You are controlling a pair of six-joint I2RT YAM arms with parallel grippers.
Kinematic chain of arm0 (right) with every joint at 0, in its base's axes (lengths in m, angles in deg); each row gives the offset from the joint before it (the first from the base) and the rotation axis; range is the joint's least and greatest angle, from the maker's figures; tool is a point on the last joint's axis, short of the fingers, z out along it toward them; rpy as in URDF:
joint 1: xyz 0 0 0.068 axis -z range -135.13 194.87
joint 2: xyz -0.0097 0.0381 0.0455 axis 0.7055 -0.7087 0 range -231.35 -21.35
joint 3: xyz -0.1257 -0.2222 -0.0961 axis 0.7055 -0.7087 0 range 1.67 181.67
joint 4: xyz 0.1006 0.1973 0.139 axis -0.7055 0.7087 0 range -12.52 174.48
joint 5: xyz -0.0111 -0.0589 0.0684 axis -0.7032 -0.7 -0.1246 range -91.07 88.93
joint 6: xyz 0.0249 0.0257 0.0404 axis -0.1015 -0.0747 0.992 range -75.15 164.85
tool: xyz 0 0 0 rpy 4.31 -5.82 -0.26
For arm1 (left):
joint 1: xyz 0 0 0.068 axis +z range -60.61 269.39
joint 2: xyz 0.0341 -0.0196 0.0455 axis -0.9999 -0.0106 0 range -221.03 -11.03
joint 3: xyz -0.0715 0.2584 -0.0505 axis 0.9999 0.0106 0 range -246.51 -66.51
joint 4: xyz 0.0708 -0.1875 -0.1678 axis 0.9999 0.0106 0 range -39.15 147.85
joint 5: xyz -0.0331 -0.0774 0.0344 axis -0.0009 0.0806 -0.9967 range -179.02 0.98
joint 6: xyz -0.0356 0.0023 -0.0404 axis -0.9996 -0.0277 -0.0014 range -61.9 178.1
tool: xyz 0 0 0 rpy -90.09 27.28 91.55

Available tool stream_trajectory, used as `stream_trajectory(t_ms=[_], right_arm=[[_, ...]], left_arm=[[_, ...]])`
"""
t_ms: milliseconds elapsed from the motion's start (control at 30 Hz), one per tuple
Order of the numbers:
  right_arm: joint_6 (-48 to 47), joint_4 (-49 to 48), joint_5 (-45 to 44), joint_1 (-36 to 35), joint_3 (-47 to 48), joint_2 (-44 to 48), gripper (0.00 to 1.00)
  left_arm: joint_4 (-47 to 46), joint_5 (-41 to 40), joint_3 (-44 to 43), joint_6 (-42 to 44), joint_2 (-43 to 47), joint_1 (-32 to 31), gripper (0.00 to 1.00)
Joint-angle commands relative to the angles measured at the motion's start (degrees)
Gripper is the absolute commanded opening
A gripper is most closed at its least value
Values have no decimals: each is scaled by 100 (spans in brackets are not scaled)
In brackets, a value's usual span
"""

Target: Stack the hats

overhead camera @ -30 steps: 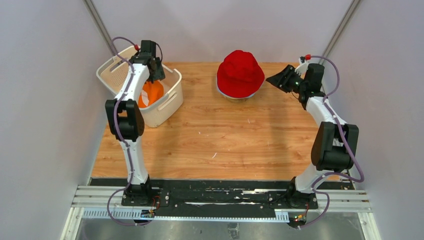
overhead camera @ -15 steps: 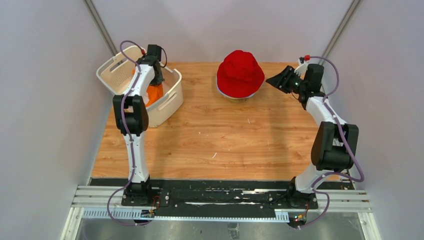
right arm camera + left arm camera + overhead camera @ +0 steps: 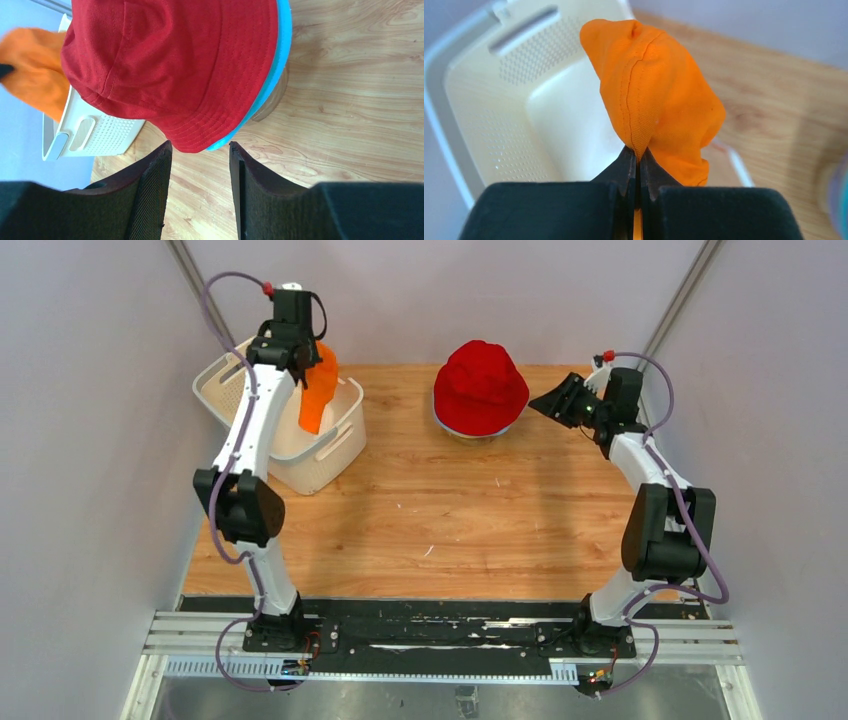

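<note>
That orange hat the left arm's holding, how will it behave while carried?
Likely floppy: the orange hat droops in folds from the left tool, pinched at one crease. Probably light, since that pinch holds it above the white basket. It may swing or sag, so laying it flat on the red hat could be fiddly.

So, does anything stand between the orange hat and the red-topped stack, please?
Nothing visible does: the orange hat hangs from the left pincer over the basket, with only open tabletop before the red hat.
</note>
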Motion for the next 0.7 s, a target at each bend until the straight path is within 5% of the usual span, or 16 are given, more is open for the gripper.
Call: stream_trajectory(t_ms=[0,300,533,667], right_arm=[[-238,151,-85,-197,234,70,46],[-289,81,-12,-220,401,218,45],[26,-601,434,-220,371,357,45],[390,-1213,802,-215,320,408,45]], left_arm=[[-536,254,-393,226,734,-71,0],[-2204,2978,-18,-245,1514,-97,0],[-5096,5607,743,-2109,1615,-147,0],[-6448,6420,749,-3113,1350,-271,0]])
